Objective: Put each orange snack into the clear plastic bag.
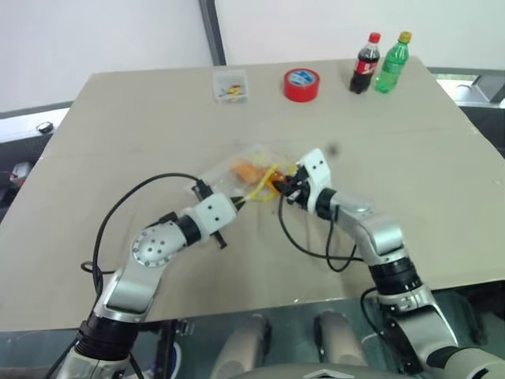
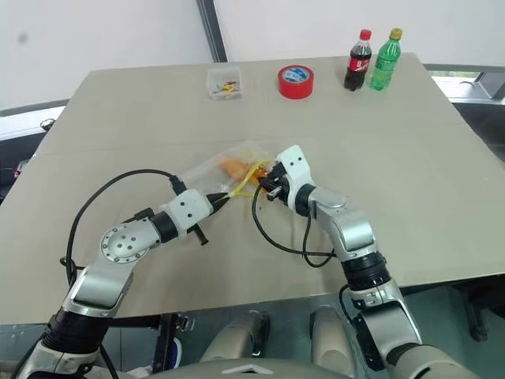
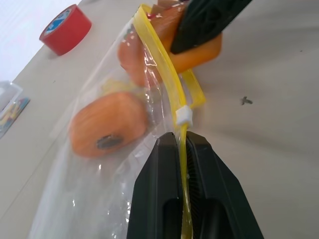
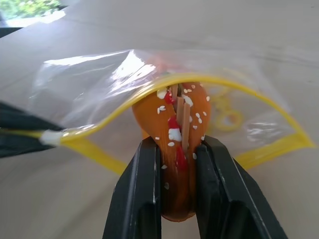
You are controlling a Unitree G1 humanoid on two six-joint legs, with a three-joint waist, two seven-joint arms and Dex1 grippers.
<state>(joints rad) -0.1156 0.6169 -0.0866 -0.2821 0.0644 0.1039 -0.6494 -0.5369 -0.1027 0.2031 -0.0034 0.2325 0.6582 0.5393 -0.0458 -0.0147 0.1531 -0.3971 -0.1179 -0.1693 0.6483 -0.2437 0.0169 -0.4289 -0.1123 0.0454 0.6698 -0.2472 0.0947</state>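
Right wrist view: right hand (image 4: 179, 184) grips orange snack (image 4: 178, 149) at clear plastic bag (image 4: 99, 89) mouth.

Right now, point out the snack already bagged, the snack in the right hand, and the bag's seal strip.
bagged snack (image 3: 107, 124), left wrist view, its side.
held snack (image 4: 180, 144), right wrist view, speckled top.
seal strip (image 4: 124, 107), right wrist view, upper yellow edge.

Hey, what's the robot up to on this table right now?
It is bagging snacks. The left gripper is shut on the yellow seal strip of the clear plastic bag, holding its mouth open. The right gripper is clamped on an orange snack at the bag's opening. Another orange snack already lies inside the bag.
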